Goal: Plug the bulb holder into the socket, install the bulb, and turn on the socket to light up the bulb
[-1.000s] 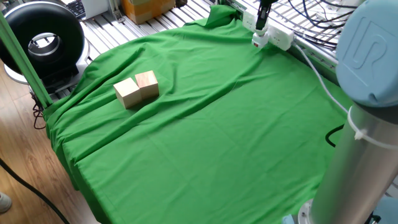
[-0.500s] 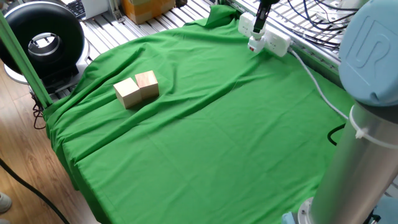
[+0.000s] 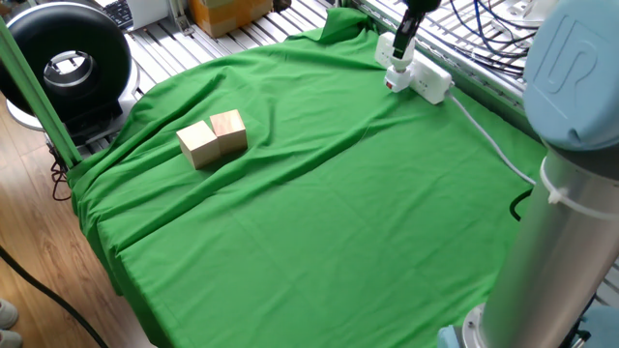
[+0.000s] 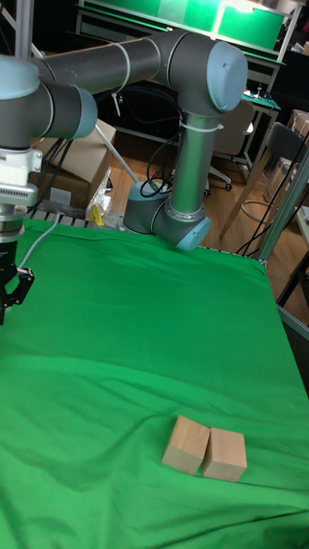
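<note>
Gripper [image 3: 400, 50] at the socket [image 3: 417, 75], far surface edge.
Finger opening cannot be told; wide green cloth [image 3: 319, 203] lies open beside two wooden blocks [image 3: 213, 137].

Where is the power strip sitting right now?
In the fixed view, the socket lies at the far right edge of the green cloth, directly under the gripper, far from the two wooden blocks.

The arm [image 4: 129, 64] consists of grey metal tubes joined by pale blue-grey round caps; one cap carries a raised "UR" logo. A white band rings the upright tube. The wrist section is white. The gripper [image 4: 10, 292] is black, with thin dark fingers.
</note>
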Robot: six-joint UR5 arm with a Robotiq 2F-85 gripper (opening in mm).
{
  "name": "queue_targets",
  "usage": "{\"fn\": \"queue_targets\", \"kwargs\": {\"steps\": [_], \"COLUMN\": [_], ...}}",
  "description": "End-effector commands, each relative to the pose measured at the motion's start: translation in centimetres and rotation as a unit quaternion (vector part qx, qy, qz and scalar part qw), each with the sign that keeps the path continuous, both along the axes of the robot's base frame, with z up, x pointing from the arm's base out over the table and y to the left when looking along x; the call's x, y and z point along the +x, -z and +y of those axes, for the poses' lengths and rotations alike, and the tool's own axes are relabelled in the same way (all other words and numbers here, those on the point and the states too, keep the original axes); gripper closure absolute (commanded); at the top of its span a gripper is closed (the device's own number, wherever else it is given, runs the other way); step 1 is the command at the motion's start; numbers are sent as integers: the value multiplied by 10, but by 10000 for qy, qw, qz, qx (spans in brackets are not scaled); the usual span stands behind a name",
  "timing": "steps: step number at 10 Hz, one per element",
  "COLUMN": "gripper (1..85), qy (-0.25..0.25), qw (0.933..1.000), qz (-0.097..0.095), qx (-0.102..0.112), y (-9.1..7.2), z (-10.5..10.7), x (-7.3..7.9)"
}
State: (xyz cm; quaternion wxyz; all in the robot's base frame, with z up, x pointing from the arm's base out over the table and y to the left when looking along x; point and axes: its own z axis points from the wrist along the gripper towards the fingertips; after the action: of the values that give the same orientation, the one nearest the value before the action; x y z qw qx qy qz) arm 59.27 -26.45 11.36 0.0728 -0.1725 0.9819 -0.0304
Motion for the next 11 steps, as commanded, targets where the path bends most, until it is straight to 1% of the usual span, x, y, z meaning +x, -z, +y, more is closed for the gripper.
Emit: {"fn": "queue_targets", "kwargs": {"steps": [1, 2, 3, 4, 5, 6, 8, 10, 11], "gripper": [847, 847, 847, 847, 847, 847, 847, 847, 847], "qy": [344, 457, 575, 627, 679, 763, 918, 976, 900], "qw": [9992, 9987, 9983, 9979, 9976, 9970, 9956, 9948, 9953], "qz": [-53, -72, -115, -126, -133, -110, -64, -19, -26], "qx": [172, 191, 60, 54, 2, -25, -159, -279, -358], "y": [4, 6, 8, 9, 10, 12, 13, 13, 14], "z": [2, 4, -1, 0, -1, 1, 6, 13, 12], "x": [2, 4, 7, 8, 10, 10, 11, 15, 18]}}
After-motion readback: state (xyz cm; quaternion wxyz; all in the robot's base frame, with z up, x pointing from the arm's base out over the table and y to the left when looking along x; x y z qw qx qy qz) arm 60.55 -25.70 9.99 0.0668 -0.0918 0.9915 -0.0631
